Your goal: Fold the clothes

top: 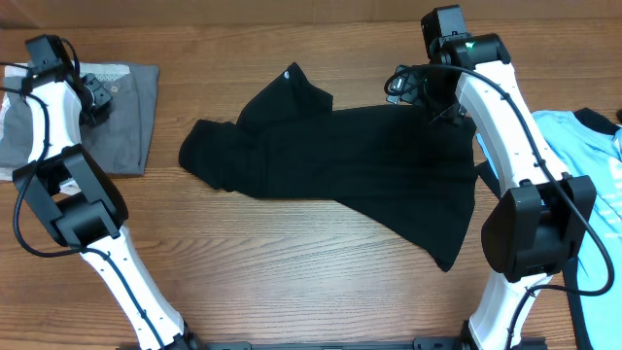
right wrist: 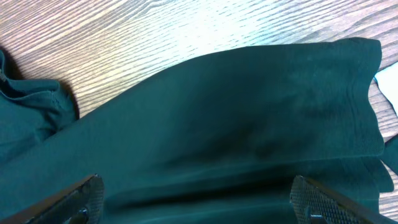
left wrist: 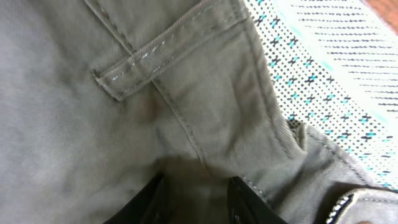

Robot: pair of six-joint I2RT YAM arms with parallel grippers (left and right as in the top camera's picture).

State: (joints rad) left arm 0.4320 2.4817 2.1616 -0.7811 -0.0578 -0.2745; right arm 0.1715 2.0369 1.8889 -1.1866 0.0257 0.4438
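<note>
Right claw (right wrist: 196, 202) hovering wide over black shirt (top: 340, 165), 1 o'clock, prepping grab; left claw (left wrist: 196, 199) at grey pants (top: 121, 117), 10 o'clock, partly open.

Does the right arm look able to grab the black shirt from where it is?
Probably yes: the right gripper sits open directly over the black shirt, with nothing between them.

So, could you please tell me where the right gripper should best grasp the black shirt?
Probably the black shirt at its far right edge, from above: that edge lies flat and straight on the table, just beneath the open right gripper.
</note>
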